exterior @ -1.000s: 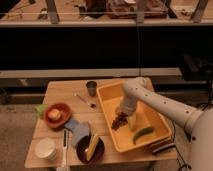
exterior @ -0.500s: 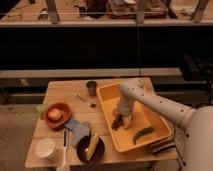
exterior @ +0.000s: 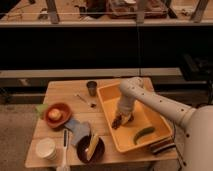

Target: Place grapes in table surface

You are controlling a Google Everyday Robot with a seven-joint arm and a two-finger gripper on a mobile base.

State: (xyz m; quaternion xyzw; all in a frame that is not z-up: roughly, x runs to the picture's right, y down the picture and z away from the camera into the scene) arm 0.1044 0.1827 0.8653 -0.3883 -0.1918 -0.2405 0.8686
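Note:
The grapes (exterior: pixel 118 120) are a small dark reddish-brown bunch lying at the tip of my gripper (exterior: pixel 121 117), in the left part of the yellow bin (exterior: pixel 159 125). My white arm reaches in from the right and bends down into the bin. The gripper is just above the bin floor, near its left wall. The table surface (exterior: pixel 62 91) is pale wooden slats, to the left of the bin. A green curved vegetable (exterior: pixel 143 134) lies in the bin to the right of the gripper.
On the table are a dark metal cup (exterior: pixel 92 88), a spoon (exterior: pixel 85 100), an orange plate with food (exterior: pixel 57 114), a white cup (exterior: pixel 46 148), a dark bowl with a yellow item (exterior: pixel 91 147), a blue cloth (exterior: pixel 77 129) and a knife (exterior: pixel 64 147).
My gripper has barely moved inside the bin, near its left wall, with the grapes at its tip. The things on the table have not moved.

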